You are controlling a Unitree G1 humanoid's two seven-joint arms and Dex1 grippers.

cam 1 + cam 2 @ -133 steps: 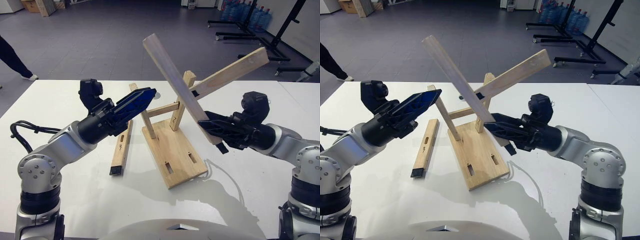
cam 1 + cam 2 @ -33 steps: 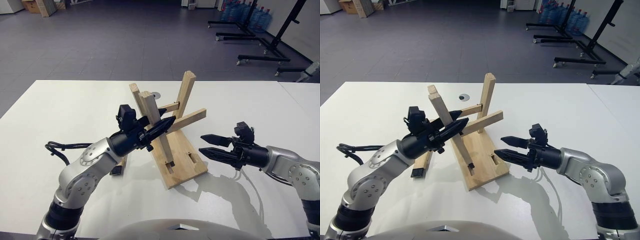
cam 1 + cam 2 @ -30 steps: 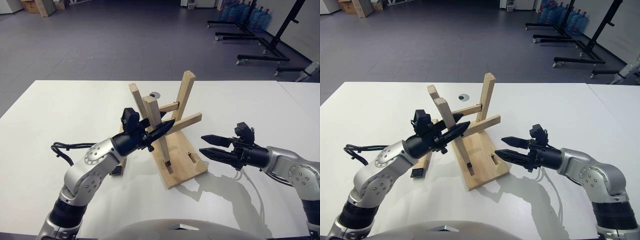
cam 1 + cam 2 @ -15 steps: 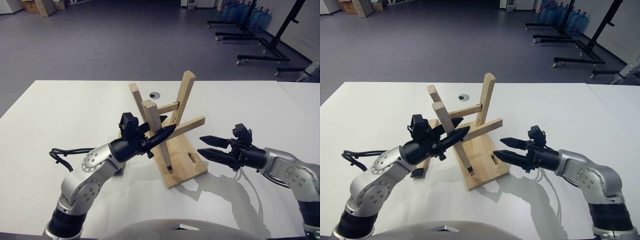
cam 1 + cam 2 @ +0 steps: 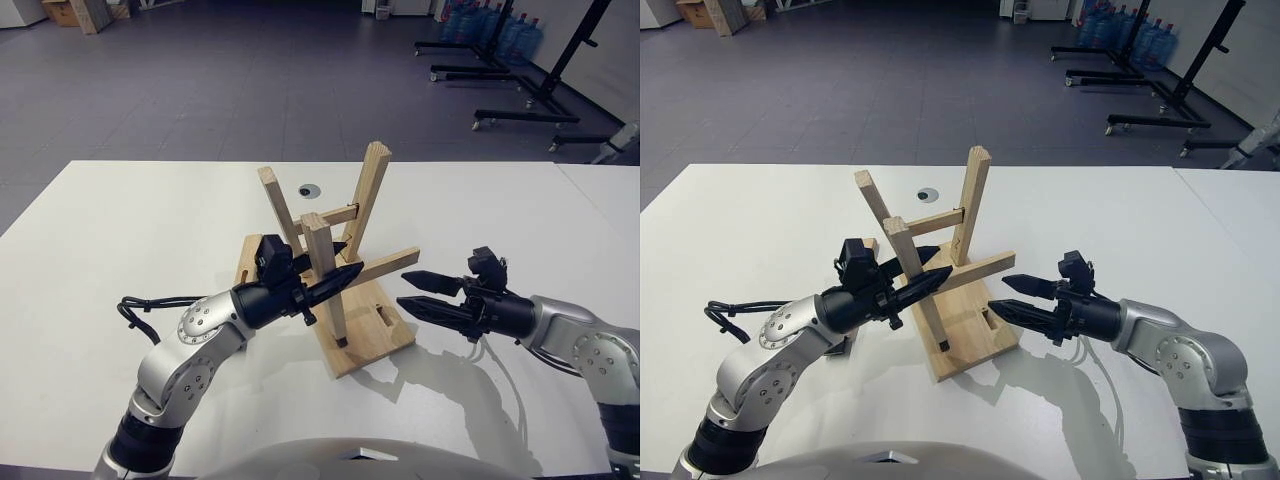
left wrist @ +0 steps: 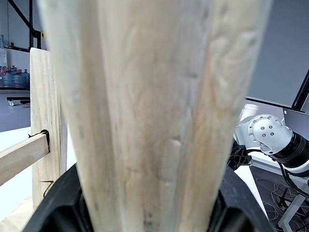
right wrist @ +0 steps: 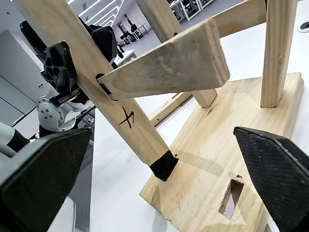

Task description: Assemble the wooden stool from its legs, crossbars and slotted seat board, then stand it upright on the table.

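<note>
**Left jaws clamped on a leg over the seat board**

The left jaws were pinching a wooden leg [image 5: 318, 235] around its middle, holding it near upright, its black-capped foot down on the seat board [image 5: 372, 322]. A crossbar [image 5: 388, 264] jutted from that leg toward the right jaws. Those were spread wide, gripping nothing, hovering just beside the board's right edge. Behind, a left rear leg [image 5: 277, 205] and a right rear leg [image 5: 372, 185] stood splayed on the board, joined by a second crossbar [image 5: 335, 215]. The board lay flat on the counter [image 5: 120, 220].
</note>
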